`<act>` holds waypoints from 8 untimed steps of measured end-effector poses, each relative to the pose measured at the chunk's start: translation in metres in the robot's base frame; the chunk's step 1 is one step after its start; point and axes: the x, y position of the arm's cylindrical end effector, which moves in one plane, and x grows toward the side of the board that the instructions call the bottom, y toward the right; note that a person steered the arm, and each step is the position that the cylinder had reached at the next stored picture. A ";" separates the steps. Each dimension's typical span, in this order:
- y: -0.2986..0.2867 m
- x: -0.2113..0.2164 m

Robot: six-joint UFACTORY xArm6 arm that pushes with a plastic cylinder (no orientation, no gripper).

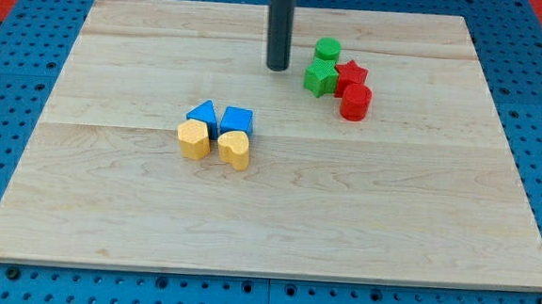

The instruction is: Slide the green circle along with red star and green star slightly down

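Note:
The green circle point(328, 50) sits near the view's top right of the wooden board. The green star point(320, 78) lies just below it, touching. The red star point(350, 74) lies to the right of the green star, against it. A red cylinder point(355, 102) sits just below the red star. My tip point(277, 68) is the lower end of the dark rod. It stands to the left of the green star and green circle, a small gap away, touching no block.
Near the board's middle left is a cluster: a blue triangle point(203, 114), a blue cube point(237, 120), a yellow hexagon point(194, 139) and a yellow heart point(235, 149). The wooden board point(266, 237) lies on a blue pegboard.

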 end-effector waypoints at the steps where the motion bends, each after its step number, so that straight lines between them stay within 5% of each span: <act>1: 0.007 -0.026; 3: 0.037 -0.072; 8: 0.053 -0.044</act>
